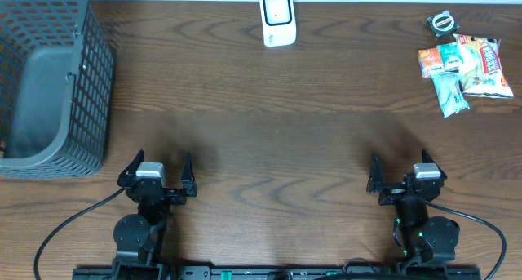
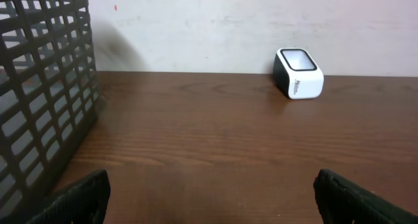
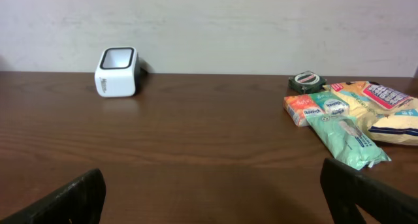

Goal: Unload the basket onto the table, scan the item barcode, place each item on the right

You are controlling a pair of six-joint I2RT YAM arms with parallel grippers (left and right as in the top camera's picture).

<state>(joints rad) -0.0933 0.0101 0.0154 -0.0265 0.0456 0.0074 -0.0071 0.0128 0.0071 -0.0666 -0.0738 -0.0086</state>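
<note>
A white barcode scanner (image 1: pixel 277 19) with a dark window stands at the back middle of the table; the same scanner (image 2: pixel 299 74) shows in the left wrist view and the scanner (image 3: pixel 117 72) in the right wrist view. Several snack packets (image 1: pixel 465 66) lie in a heap at the back right, with a pale green packet (image 3: pixel 345 140) nearest my right arm. My left gripper (image 1: pixel 157 167) rests open at the front left. At the front right my right gripper (image 1: pixel 400 170) is open too. Nothing lies between either pair of fingers.
A grey plastic basket (image 1: pixel 49 76) stands at the back left, its mesh wall (image 2: pixel 39 87) close to my left gripper. A small round roll of tape (image 1: pixel 441 22) lies behind the packets. Brown wooden tabletop (image 1: pixel 277 149) stretches between the arms and the scanner.
</note>
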